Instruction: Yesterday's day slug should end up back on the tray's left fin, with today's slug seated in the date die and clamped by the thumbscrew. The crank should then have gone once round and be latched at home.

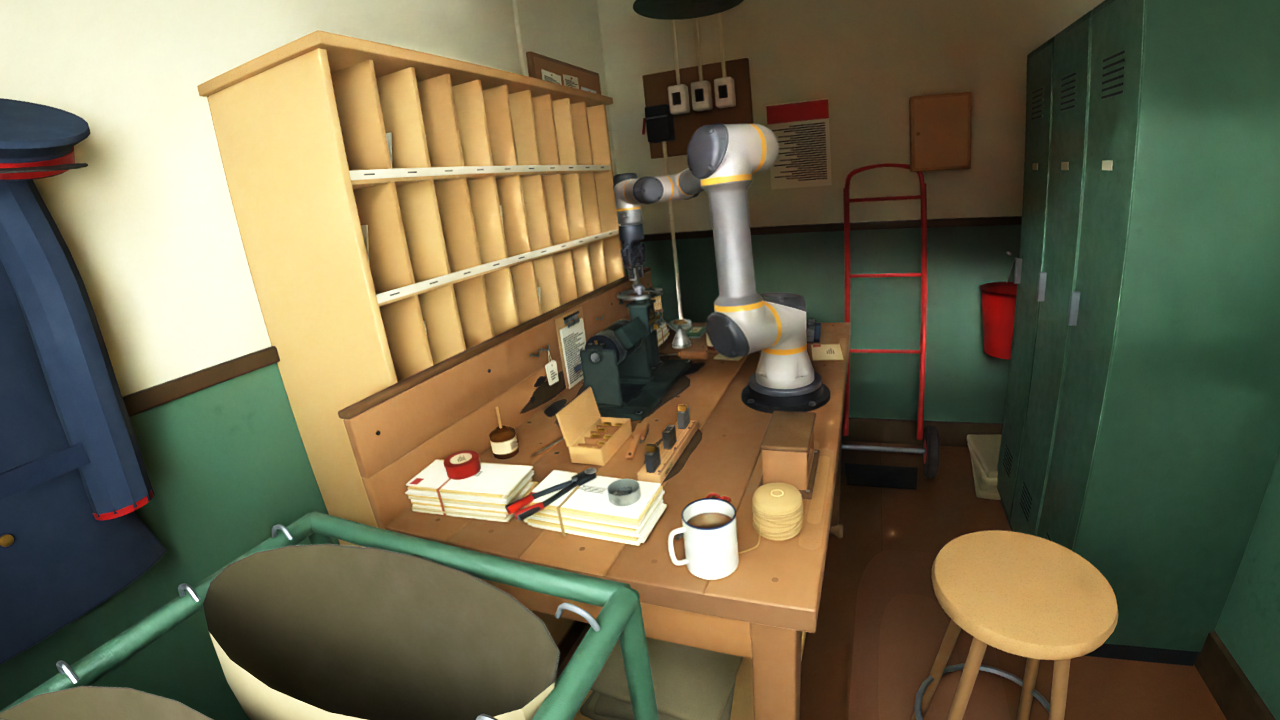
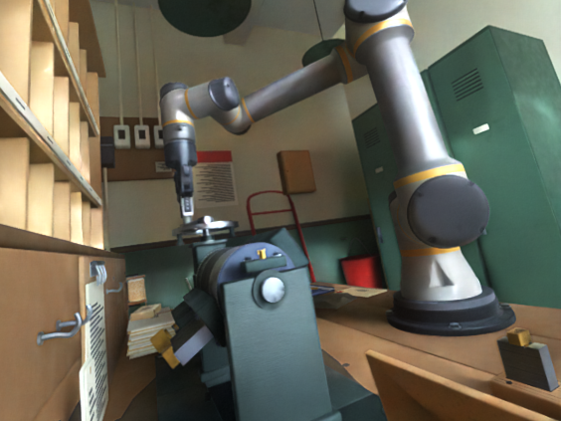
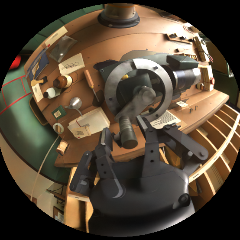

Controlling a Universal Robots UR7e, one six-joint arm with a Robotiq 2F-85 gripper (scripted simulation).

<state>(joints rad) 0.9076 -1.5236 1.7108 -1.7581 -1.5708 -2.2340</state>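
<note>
The crank handle (image 3: pixel 127 132), a dark metal knob on an arm of the grey crank wheel (image 3: pixel 138 88), rises toward my gripper (image 3: pixel 122 128), which is open, holds nothing and hangs straight above it. The wheel (image 2: pixel 205 227) lies flat on top of the green cancelling machine (image 1: pixel 627 354). A brass slug (image 2: pixel 261 253) sits in the date die on the drum, above the round thumbscrew (image 2: pixel 273 289). The slug tray (image 1: pixel 667 443) lies on the bench in front of the machine with dark fins standing on it; one fin (image 2: pixel 527 359) carries a brass slug.
The pigeonhole shelf (image 1: pixel 448 215) stands close on the gripper's left. A small wooden box (image 1: pixel 591 430), letter stacks (image 1: pixel 595 510), a mug (image 1: pixel 707 537) and a twine spool (image 1: pixel 777 510) fill the bench front. Bottles, a funnel and papers lie behind the machine.
</note>
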